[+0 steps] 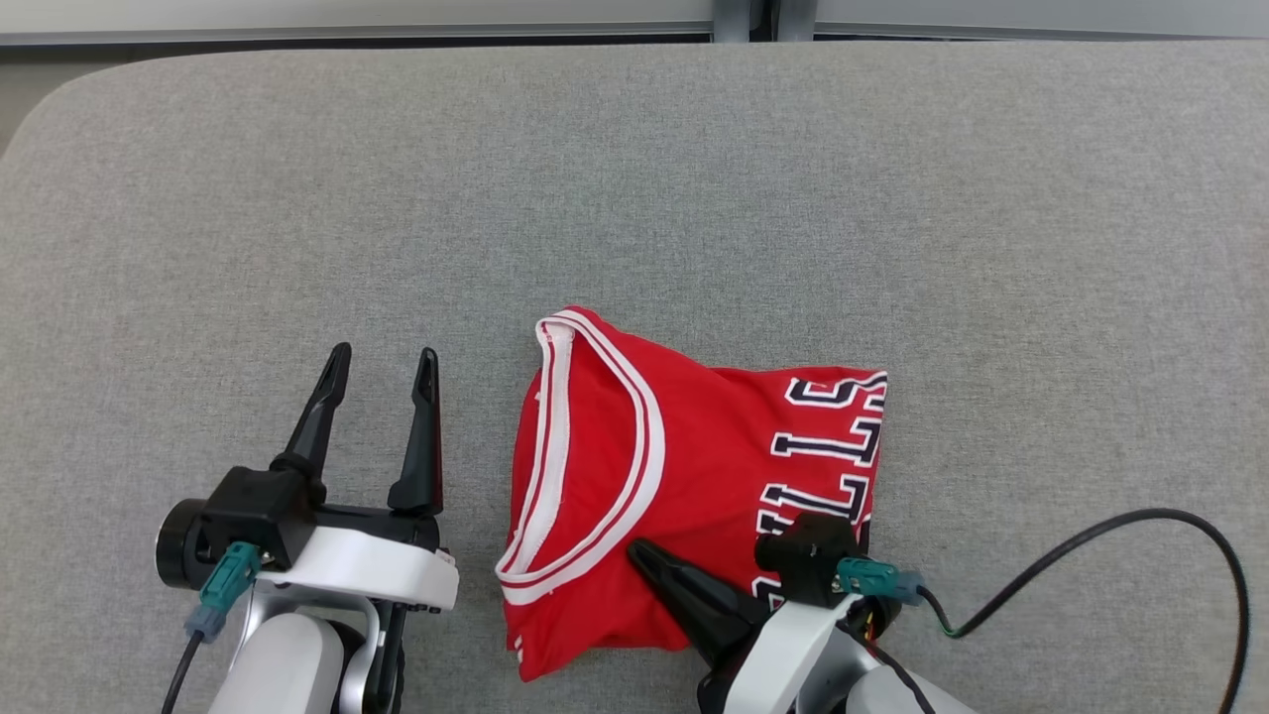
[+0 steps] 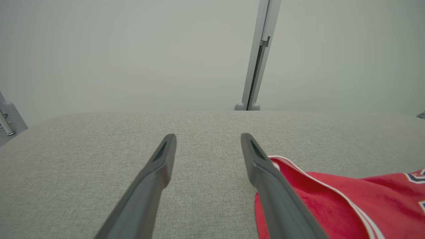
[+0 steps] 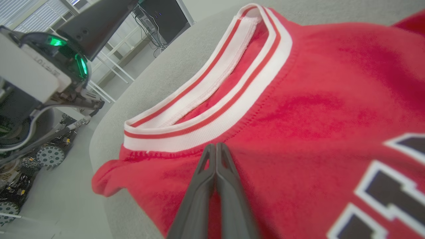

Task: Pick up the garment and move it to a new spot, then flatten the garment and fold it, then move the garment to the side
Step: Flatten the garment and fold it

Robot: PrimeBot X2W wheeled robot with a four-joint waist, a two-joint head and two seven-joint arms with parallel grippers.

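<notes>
We judged the folding to be all but done. The garment (image 1: 684,466), a red jersey with white-and-red trim, lay doubled into a compact packet on the grey cushion (image 1: 892,198), at about six o'clock in the head view. Its trimmed opening faced nine o'clock and its lettering sat along the three o'clock edge.

The right gripper (image 1: 639,550) came in from five o'clock and pointed toward ten. Its fingers were pressed together, and the tips rested on the red cloth just short of the trim band. We could not tell whether any fabric was pinched between them.

The left gripper (image 1: 385,350) sat at eight o'clock, just beside the packet's nine o'clock edge. Its fingers were spread apart and empty, pointing toward twelve.

What remained, as we read it, was moving the packet aside. That called for a hold through every layer, or a low slide across the cushion, so the fold did not spring open. The spread left fingers were well placed to take the near edge.
</notes>
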